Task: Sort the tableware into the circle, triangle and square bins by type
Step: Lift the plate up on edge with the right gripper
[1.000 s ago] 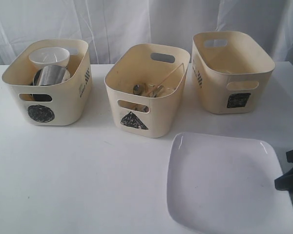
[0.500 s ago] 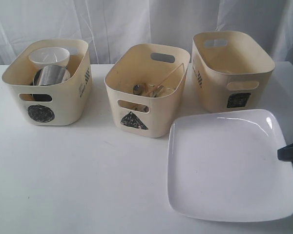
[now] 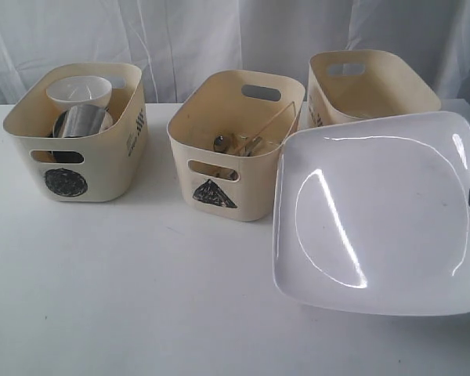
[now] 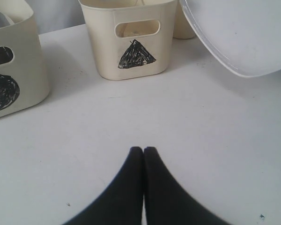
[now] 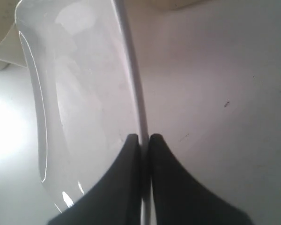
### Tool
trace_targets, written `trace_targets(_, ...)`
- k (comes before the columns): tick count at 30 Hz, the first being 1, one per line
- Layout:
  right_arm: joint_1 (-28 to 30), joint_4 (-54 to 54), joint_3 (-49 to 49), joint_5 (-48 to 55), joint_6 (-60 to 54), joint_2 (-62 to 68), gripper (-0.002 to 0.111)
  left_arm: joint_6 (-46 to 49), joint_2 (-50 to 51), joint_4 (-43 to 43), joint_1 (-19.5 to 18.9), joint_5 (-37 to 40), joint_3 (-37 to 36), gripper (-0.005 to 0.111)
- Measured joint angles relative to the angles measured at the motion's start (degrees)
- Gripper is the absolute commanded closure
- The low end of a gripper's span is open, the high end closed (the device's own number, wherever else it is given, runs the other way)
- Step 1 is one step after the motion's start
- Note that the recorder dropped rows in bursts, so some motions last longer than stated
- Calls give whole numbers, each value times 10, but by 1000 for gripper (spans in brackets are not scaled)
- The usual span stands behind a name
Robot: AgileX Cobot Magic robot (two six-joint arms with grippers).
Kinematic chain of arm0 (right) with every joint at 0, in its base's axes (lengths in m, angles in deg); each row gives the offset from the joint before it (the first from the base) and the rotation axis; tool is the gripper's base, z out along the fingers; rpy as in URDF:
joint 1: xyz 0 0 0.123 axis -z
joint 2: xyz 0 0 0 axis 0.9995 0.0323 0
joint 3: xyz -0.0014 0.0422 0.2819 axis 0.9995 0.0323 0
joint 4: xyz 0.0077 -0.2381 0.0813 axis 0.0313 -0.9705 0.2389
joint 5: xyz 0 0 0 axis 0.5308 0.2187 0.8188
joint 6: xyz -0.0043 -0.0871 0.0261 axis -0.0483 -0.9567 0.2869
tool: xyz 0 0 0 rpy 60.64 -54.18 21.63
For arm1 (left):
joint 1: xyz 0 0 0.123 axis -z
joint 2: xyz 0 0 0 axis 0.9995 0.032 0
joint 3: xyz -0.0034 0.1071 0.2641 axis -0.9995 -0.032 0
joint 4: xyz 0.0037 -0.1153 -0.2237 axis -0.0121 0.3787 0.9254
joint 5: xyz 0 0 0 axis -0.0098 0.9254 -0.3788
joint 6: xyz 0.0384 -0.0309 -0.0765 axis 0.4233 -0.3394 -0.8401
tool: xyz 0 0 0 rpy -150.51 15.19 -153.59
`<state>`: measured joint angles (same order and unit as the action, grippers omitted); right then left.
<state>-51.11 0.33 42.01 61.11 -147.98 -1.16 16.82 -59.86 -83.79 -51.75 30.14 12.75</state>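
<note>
Plate, white, glossy, rounded-square, tilted, rim pinched in right claw.

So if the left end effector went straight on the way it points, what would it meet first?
Probably the triangle bin, dead ahead of the shut left end effector, with only bare table between. Its tilt is unclear, so it might touch the table first.

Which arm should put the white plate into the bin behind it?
Right. The right jaws pinch the rim of the white plate, holding it tilted in front of that cream bin. The left jaws are shut and empty, low over the table.
</note>
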Motion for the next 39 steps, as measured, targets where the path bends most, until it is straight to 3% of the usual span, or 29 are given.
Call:
trace_targets(18,0,-67,-8,-98,68,-88,108,0,0,0,0,0,0,107)
trace_targets(39,0,-70,-133,-117,113,-108,108,0,0,0,0,0,0,107)
